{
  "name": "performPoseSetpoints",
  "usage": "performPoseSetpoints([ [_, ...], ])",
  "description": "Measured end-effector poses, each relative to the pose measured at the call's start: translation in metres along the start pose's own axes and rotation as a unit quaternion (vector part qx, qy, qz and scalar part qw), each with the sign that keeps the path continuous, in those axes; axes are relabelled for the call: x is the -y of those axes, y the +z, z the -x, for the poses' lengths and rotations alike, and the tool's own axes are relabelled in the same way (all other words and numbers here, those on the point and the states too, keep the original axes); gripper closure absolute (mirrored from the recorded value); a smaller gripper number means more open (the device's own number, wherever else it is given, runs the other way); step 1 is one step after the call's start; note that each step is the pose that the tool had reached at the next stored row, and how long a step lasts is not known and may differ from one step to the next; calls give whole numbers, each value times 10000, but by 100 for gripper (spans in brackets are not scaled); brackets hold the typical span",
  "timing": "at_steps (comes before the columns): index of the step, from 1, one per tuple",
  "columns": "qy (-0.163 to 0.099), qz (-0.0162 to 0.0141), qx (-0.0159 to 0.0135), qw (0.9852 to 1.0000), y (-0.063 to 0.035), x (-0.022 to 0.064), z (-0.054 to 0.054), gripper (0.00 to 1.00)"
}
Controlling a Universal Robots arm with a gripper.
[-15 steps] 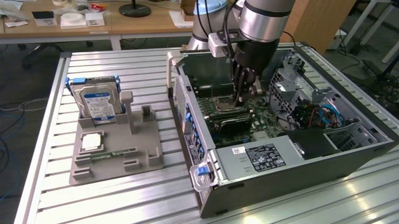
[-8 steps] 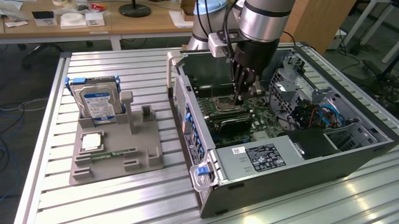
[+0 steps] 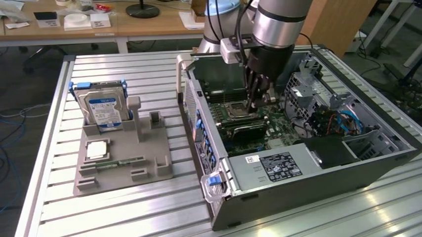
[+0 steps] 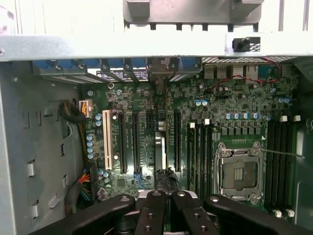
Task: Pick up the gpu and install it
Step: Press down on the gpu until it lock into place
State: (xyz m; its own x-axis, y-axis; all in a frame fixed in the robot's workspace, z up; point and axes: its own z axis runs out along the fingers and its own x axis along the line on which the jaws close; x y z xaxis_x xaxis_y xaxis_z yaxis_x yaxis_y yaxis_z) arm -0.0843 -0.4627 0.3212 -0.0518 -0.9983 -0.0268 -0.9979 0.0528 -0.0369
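Observation:
The gpu (image 4: 159,147) appears edge-on in the wrist view as a thin upright card running between the long black expansion slots of the motherboard (image 4: 215,98). Its silver bracket end (image 4: 159,73) sits at the case's rear wall. My gripper (image 4: 167,196) has its black fingers (image 4: 155,210) drawn close together over the card's near end, shut on nothing. In the exterior view the gripper (image 3: 254,104) reaches down into the open computer case (image 3: 218,192), just above the dark card with green edges (image 3: 242,130). How deep the card sits in its slot cannot be told.
A grey parts holder (image 3: 125,173) stands at the exterior view's left with a silver hard drive (image 3: 102,111), a narrow memory strip (image 3: 122,162) and a square chip (image 3: 97,149). Inside the case are the CPU socket (image 4: 239,174), the power supply (image 3: 277,165) and cables (image 3: 336,123).

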Motion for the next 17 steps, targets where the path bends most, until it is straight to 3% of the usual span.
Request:
performPoseSetpoints([
  [14,1,0,0,10000,255,-12,41,89],
  [17,0,0,-1,10000,262,-13,43,89],
])
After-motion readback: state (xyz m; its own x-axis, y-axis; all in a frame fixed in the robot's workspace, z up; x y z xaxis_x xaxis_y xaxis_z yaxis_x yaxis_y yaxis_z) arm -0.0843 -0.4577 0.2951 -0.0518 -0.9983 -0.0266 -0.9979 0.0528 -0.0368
